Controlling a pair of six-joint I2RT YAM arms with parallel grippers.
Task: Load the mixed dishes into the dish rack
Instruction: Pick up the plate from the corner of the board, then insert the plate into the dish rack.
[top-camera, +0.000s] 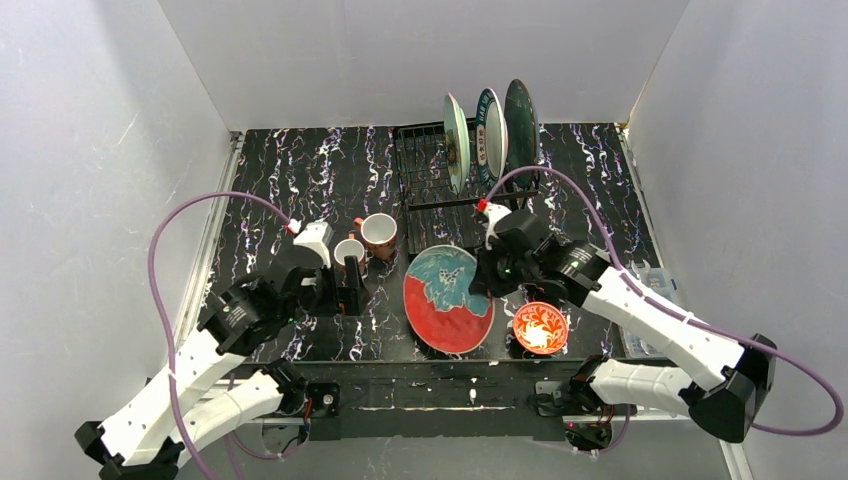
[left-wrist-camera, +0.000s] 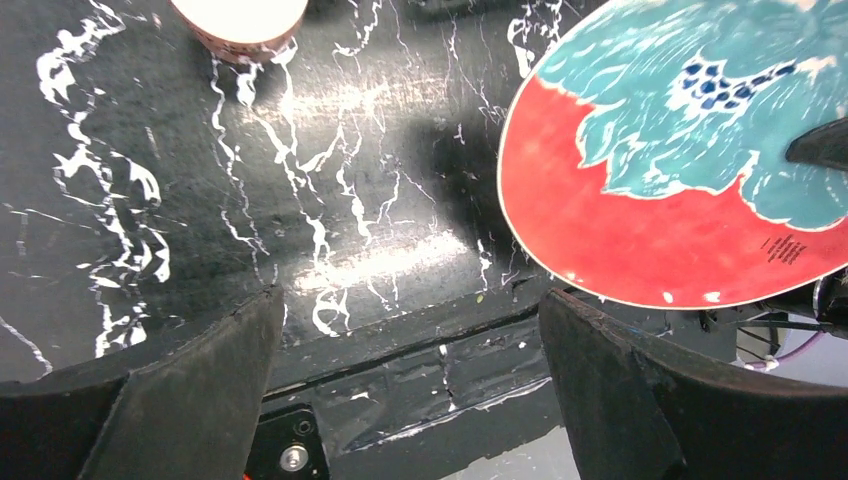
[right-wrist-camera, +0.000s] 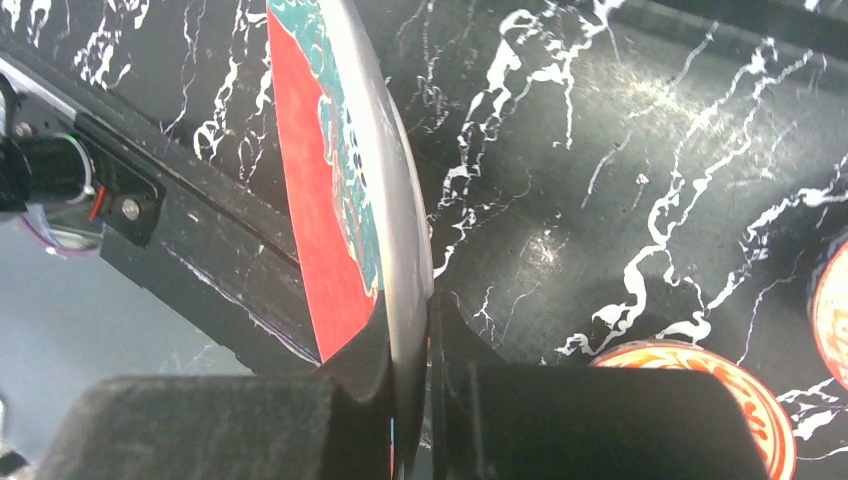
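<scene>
My right gripper (right-wrist-camera: 410, 335) pinches the 3 o'clock rim of the red plate (top-camera: 448, 300). My left gripper (left-wrist-camera: 410, 300) gapes wide and empty, with a mug (top-camera: 350, 252) just at its 12 o'clock. The dish rack (top-camera: 430, 190) stands at 12 o'clock from the plate, three plates (top-camera: 490, 135) upright in it.

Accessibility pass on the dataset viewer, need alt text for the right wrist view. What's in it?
The right tool is shut on the rim of a red-and-teal plate, seen edge-on above a black marbled table. A red-patterned bowl sits on the table at lower right, partly hidden behind the tool.
</scene>
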